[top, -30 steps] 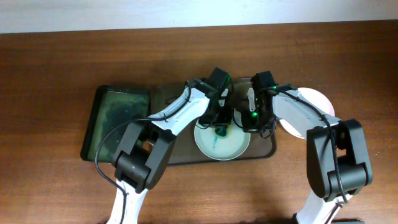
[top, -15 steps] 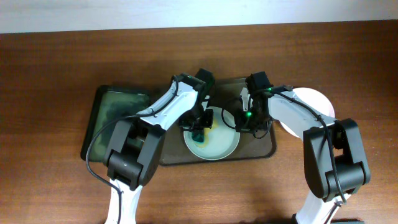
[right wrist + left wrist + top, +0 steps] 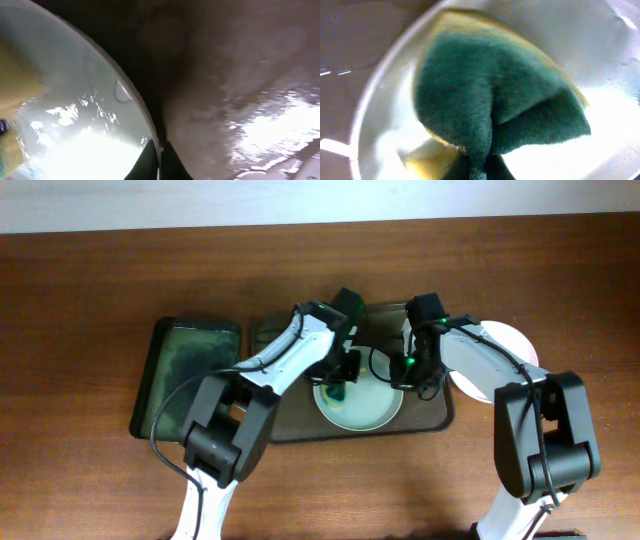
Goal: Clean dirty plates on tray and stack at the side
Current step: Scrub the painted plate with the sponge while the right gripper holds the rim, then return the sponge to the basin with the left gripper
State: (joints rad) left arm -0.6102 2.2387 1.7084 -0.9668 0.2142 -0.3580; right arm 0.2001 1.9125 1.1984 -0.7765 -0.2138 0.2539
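Note:
A white plate [image 3: 365, 408] with green smears lies on the dark brown tray [image 3: 425, 418]. My left gripper [image 3: 338, 385] is shut on a green and yellow sponge [image 3: 495, 95] and presses it on the plate's left part [image 3: 600, 125]. My right gripper [image 3: 404, 375] is shut on the plate's right rim [image 3: 135, 102], with the rim between its fingertips [image 3: 159, 162]. A clean white plate [image 3: 505, 345] lies on the table to the right of the tray, partly under the right arm.
A dark rectangular basin [image 3: 188, 375] with greenish water stands left of the tray. The brown wooden table [image 3: 100, 280] extends to all sides. The tray's wet bottom [image 3: 240, 75] shows in the right wrist view.
The plate has shifted right on the tray, back near where it was a second ago. My left gripper with the sponge moved right with it. My right gripper kept its hold on the rim.

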